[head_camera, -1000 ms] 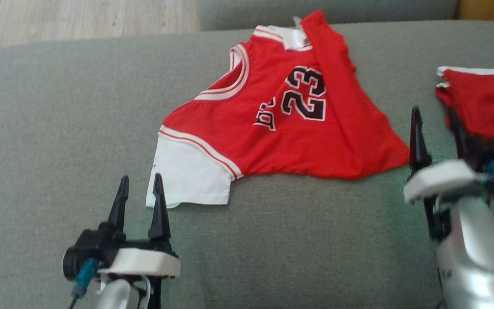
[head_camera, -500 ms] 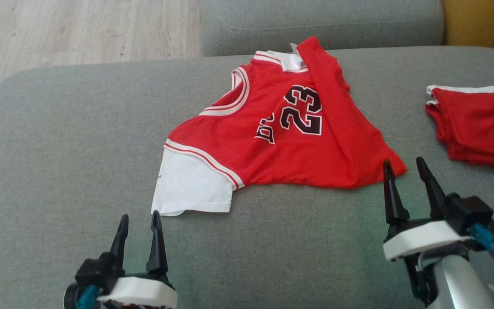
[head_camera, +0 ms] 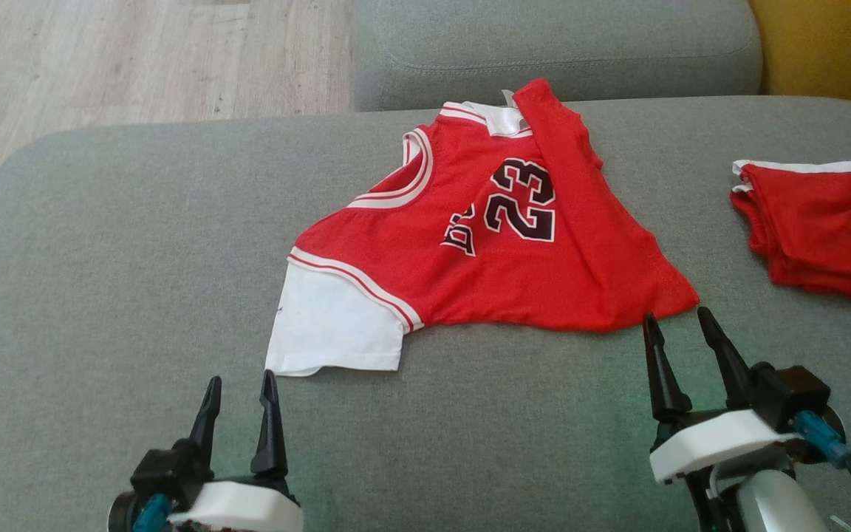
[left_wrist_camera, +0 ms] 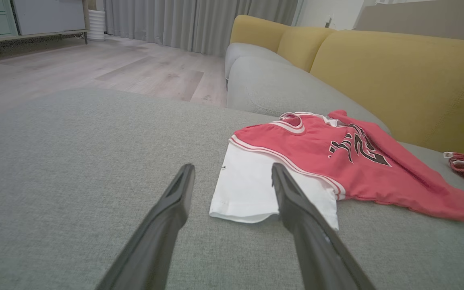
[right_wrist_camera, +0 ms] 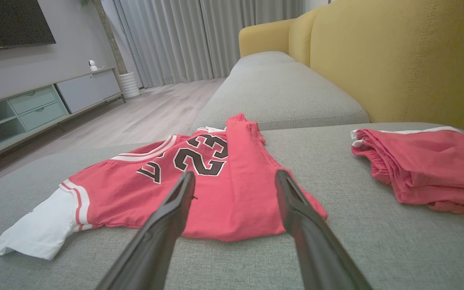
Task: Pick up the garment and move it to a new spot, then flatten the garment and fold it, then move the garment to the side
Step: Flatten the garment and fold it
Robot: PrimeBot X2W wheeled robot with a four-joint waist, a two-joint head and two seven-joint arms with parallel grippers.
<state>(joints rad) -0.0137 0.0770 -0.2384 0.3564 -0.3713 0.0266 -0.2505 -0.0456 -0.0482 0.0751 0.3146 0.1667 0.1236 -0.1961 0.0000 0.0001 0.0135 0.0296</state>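
- On the grey cushion [head_camera: 100, 281] a red jersey [head_camera: 411, 273] lies spread face up, with nothing holding it.
- Nearest part: a white sleeve [head_camera: 337, 332], lying flat, joined to the red body by red-and-white striped trim.
- Mid-body: a black number [head_camera: 521, 210], 23, outlined in white. A few letters beside it are cut off by a crease.
- Right side: a long red fold [head_camera: 566, 170] runs from the collar down toward the hem corner [head_camera: 680, 299].
- Far end: the white collar [head_camera: 496, 118] sits at the cushion's back edge.
- Against half a second ago: the whole head view has shifted, so the camera moved. The jersey's outline and creases are unchanged.
- The right gripper [head_camera: 677, 314] has drawn slightly back from the hem corner. A second ago it was out by the shorts [head_camera: 824, 229].
- The left gripper [head_camera: 241, 377] keeps its station below the sleeve.
- Left gripper: fingers parted and empty, tips just short of the sleeve's near left corner and clear of it.
- Right gripper: fingers parted and empty, tips just beside the hem corner. Contact cannot be confirmed.
- The shorts are red, folded and white-banded. They lie on the right, well apart from the jersey.
- Beyond: a second grey seat [head_camera: 544, 44], wood floor [head_camera: 137, 59] on the left and a yellow backrest [head_camera: 832, 44] on the right.
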